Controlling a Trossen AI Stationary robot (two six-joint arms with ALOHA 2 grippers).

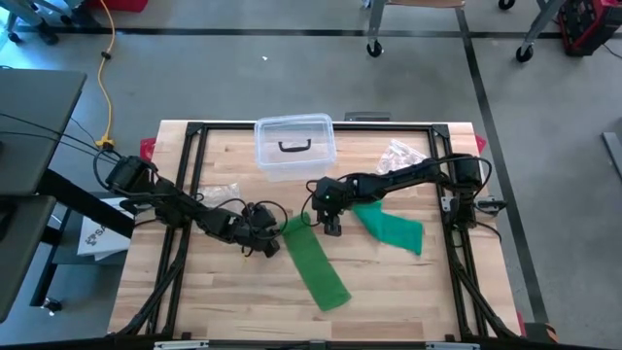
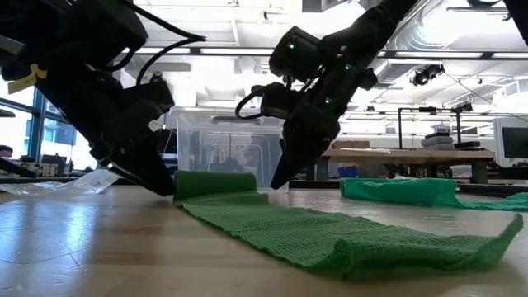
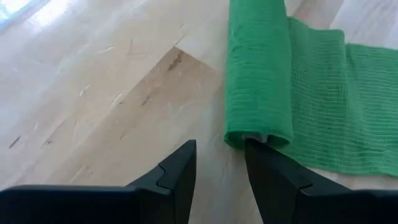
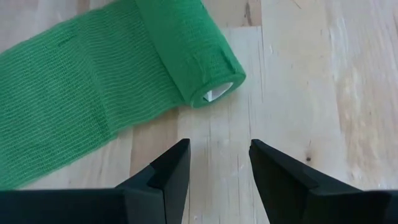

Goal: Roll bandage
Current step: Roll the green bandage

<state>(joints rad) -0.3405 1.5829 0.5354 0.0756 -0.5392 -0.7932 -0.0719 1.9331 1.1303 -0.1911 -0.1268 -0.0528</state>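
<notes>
Grey concrete floor [image 1: 292,78] all around, crossed by dark tape lines [image 1: 483,87]. A yellow cable [image 1: 105,73] snakes along it at the left, and chair casters [image 1: 374,47] sit at the far edge. Across the room, bright ceiling lights [image 2: 239,33] overhead, tall windows [image 2: 45,132] at the left, and a workbench [image 2: 396,157] with monitors [image 2: 511,140] at the right.

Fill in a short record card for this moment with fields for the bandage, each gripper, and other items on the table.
bandage: green mesh bandage, partly rolled at one end, long tail flat on the wooden table
second bandage: crumpled green bandage, loose, beside the right arm
left gripper: open, at one end of the roll, nothing held
right gripper: open, at the roll's other end, nothing held
container: clear plastic box, behind the arms
</notes>
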